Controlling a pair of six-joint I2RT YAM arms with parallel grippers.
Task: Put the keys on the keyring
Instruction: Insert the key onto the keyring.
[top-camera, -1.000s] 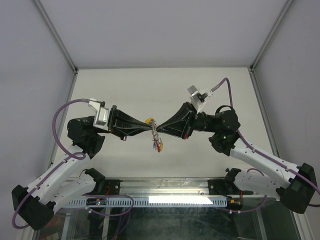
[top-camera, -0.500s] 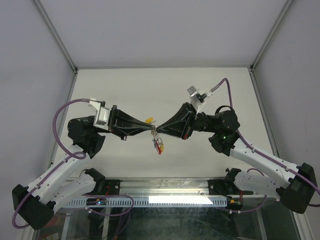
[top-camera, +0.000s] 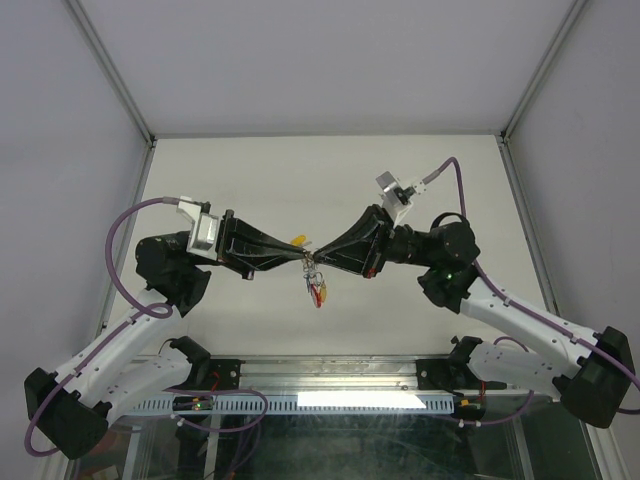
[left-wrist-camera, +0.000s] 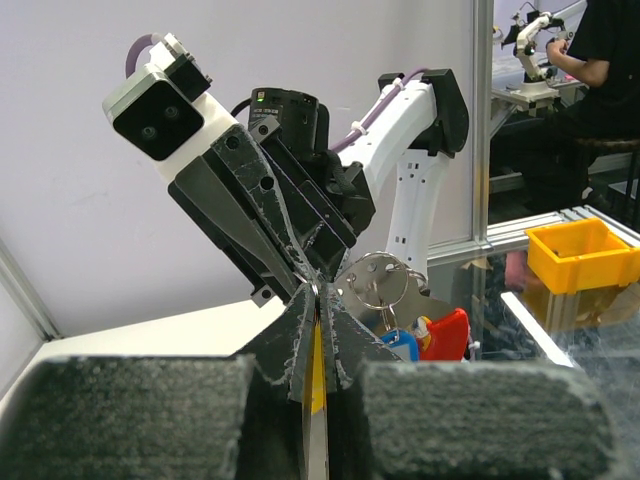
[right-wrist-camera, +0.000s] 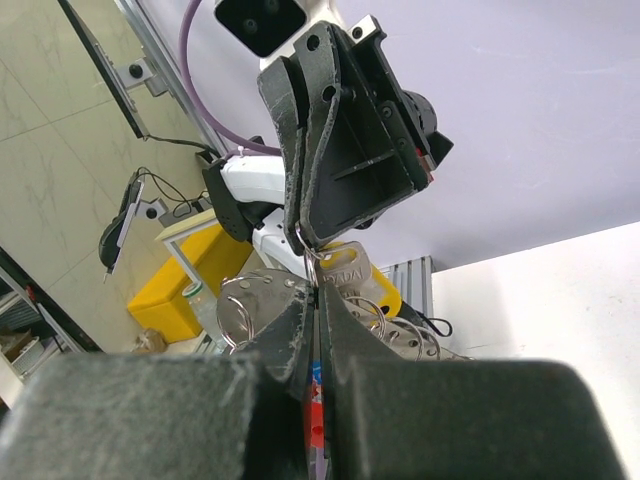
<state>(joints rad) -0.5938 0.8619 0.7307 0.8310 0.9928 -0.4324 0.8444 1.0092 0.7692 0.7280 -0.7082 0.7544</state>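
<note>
My two grippers meet tip to tip above the middle of the table. My left gripper (top-camera: 303, 258) is shut on a yellow-capped key (top-camera: 298, 239); its yellow cap shows between the pads in the left wrist view (left-wrist-camera: 318, 365). My right gripper (top-camera: 319, 262) is shut on the keyring (top-camera: 316, 287), which hangs below with its red strip (left-wrist-camera: 447, 334), a blue-capped key (left-wrist-camera: 401, 344) and metal rings (left-wrist-camera: 379, 281). In the right wrist view the key's metal blade (right-wrist-camera: 349, 268) lies against a thin ring right at my right gripper (right-wrist-camera: 315, 292), under the left gripper (right-wrist-camera: 308, 236).
The white table (top-camera: 330, 170) is walled by pale panels with metal frame posts (top-camera: 112, 70). A grey cable tray (top-camera: 330, 402) runs along the near edge between the arm bases. Yellow bins (left-wrist-camera: 584, 256) stand outside the cell.
The yellow key has turned from broad-side to thinner and edge-on at the left fingertips. The hanging keyring bunch has shifted slightly. Both arms have barely moved.
</note>
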